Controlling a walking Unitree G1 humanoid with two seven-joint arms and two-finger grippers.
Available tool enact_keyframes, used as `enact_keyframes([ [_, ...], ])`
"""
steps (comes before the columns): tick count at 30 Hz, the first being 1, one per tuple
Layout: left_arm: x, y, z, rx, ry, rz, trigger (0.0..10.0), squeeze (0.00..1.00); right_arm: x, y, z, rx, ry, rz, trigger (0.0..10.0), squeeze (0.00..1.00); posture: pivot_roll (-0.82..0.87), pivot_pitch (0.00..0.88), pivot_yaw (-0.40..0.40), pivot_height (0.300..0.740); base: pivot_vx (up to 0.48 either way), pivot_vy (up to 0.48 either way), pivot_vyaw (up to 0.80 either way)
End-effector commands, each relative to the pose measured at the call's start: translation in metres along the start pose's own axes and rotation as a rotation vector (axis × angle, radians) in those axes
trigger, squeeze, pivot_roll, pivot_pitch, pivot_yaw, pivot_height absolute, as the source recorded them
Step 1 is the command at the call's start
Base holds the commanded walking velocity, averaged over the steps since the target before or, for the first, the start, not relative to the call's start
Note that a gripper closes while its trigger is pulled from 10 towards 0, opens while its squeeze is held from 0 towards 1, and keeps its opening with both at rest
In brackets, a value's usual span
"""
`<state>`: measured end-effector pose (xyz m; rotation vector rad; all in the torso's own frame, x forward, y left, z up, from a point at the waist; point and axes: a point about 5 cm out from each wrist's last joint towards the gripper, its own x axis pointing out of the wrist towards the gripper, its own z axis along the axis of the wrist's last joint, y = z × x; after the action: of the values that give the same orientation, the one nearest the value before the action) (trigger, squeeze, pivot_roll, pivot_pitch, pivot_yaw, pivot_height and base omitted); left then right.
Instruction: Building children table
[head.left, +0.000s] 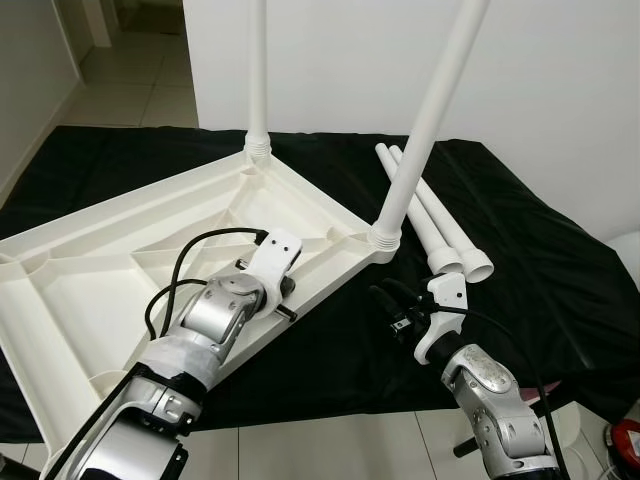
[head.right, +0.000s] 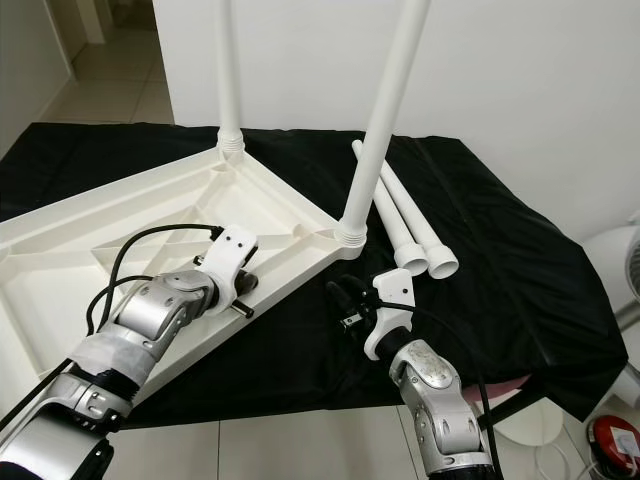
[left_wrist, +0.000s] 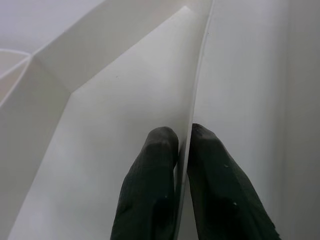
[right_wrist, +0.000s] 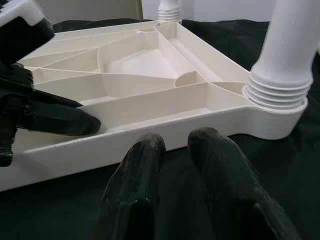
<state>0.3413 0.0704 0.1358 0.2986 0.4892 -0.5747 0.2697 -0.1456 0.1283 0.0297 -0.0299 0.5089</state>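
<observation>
A white plastic table top lies upside down on a black cloth, ribs facing up. Two white legs stand screwed into it, one at the far corner and one at the right corner. Two loose legs lie side by side on the cloth just right of that corner. My left gripper is shut on a thin rib just inside the table top's near right rim. My right gripper hovers low over the cloth just in front of that rim, fingers a little apart and holding nothing.
The black cloth covers a low platform whose front edge falls to the tiled floor. A white wall stands right behind it. A white rounded object and a red item are at the far right.
</observation>
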Motion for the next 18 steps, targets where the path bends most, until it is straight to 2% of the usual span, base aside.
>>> enact_keyframes([
  [1, 0.000, 0.000, 0.023, 0.044, -0.102, 0.086, 0.0, 0.00, 0.000, -0.001, -0.001, -0.005, 0.004, -0.009, 10.0, 0.00, -0.06, 0.000, -0.047, 0.740, 0.000, 0.000, 0.00],
  [5, 0.004, -0.005, 0.032, 0.052, -0.141, 0.078, 0.0, 0.00, 0.002, -0.001, -0.002, -0.002, 0.000, -0.016, 10.0, 0.00, -0.06, 0.000, -0.044, 0.740, 0.000, 0.000, 0.00],
  [6, 0.005, -0.007, 0.038, 0.055, -0.175, 0.078, 8.3, 0.00, 0.002, 0.000, -0.002, 0.001, -0.003, -0.019, 10.0, 0.00, -0.06, 0.000, -0.040, 0.740, 0.000, 0.000, 0.00],
  [9, 0.006, -0.008, 0.042, 0.064, -0.201, 0.080, 8.3, 0.00, 0.002, 0.001, -0.002, 0.002, -0.005, -0.021, 10.0, 0.00, -0.07, 0.000, -0.038, 0.740, 0.000, 0.000, 0.00],
  [10, 0.006, -0.008, 0.047, 0.065, -0.234, 0.082, 10.0, 0.00, 0.002, 0.002, -0.002, 0.005, -0.007, -0.022, 10.0, 0.00, -0.07, 0.000, -0.033, 0.740, 0.000, 0.000, 0.00],
  [11, 0.006, -0.008, 0.047, 0.065, -0.234, 0.082, 10.0, 0.00, 0.002, 0.002, -0.002, 0.005, -0.007, -0.022, 10.0, 0.00, -0.07, 0.000, -0.033, 0.740, 0.000, 0.000, 0.00],
  [15, 0.000, -0.005, 0.056, 0.096, -0.338, 0.072, 10.0, 0.00, 0.002, 0.004, -0.003, 0.016, -0.010, -0.033, 10.0, 0.00, -0.06, 0.000, -0.031, 0.740, 0.000, 0.000, 0.00],
  [16, 0.000, -0.005, 0.056, 0.077, -0.344, 0.046, 10.0, 0.13, 0.002, 0.005, -0.004, 0.017, -0.010, -0.033, 10.0, 0.00, -0.06, 0.000, -0.031, 0.740, 0.000, 0.000, 0.00],
  [17, 0.000, -0.005, 0.056, 0.077, -0.344, 0.046, 10.0, 0.13, 0.002, 0.005, -0.004, 0.017, -0.010, -0.033, 10.0, 0.00, -0.06, 0.000, -0.031, 0.740, 0.000, 0.000, 0.00],
  [18, -0.001, -0.006, 0.056, 0.057, -0.355, 0.009, 10.0, 1.00, 0.003, 0.005, -0.004, 0.019, -0.011, -0.032, 10.0, 0.00, -0.06, 0.000, -0.031, 0.740, 0.000, 0.000, 0.00],
])
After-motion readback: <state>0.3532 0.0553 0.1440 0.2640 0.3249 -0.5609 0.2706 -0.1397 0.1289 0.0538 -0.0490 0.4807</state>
